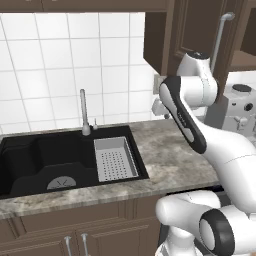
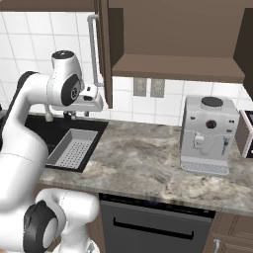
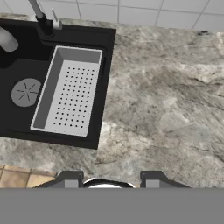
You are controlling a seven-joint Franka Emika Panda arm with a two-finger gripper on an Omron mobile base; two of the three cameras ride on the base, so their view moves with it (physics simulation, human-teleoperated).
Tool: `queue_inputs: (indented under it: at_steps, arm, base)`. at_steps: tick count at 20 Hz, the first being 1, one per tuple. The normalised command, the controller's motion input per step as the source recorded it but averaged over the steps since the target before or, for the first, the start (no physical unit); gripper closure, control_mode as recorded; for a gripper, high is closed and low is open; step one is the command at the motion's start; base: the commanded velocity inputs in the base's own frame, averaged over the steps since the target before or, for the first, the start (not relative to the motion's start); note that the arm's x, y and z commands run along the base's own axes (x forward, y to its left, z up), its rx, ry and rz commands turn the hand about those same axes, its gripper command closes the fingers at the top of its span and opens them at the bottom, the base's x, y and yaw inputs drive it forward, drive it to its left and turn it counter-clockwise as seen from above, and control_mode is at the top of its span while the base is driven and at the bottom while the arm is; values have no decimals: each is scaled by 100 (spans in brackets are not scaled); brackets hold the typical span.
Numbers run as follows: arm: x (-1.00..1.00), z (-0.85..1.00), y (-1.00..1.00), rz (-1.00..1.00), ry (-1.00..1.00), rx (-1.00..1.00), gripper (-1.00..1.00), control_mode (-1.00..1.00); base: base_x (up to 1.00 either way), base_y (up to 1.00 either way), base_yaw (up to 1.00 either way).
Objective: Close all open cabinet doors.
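One cabinet door (image 2: 105, 49) swung out edge-on over the counter (image 2: 148, 158), silver bar handle (image 2: 92, 49) just left of its edge. Held the hand (image 2: 91, 105) just below that handle's lower end, beside the door's bottom corner. Fingertips (image 3: 70, 178) spread apart, gripping nothing. Left and below: black sink (image 1: 45, 160), grey colander tray (image 1: 114, 158). Well right: coffee machine (image 2: 206, 134).

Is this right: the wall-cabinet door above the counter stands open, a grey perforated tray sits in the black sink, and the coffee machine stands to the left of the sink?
Not quite. The coffee machine stands on the counter to the right of the sink, as the right base view shows. The rest holds: the cabinet door stands open, and the grey perforated tray sits in the black sink.
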Motion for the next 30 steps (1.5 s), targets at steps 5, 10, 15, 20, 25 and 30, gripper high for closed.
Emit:
queue_inputs:
  at_steps: [5,10,15,20,25,30]
  arm:
    - [0,0,0,0,1,0,-100,-100]
    - [-8,0,0,0,0,0,-100,-100]
    - [-82,0,0,-2,-3,-4,-100,-100]
    - [-100,0,0,-3,-2,-6,-100,-100]
    - [-100,0,-2,0,-1,-4,-100,-100]
    - [-92,0,-19,-3,0,0,-100,-100]
  base:
    - [0,0,0]
    - [0,0,0]
    - [0,0,0]
    - [0,0,0]
    - [0,0,0]
    - [0,0,0]
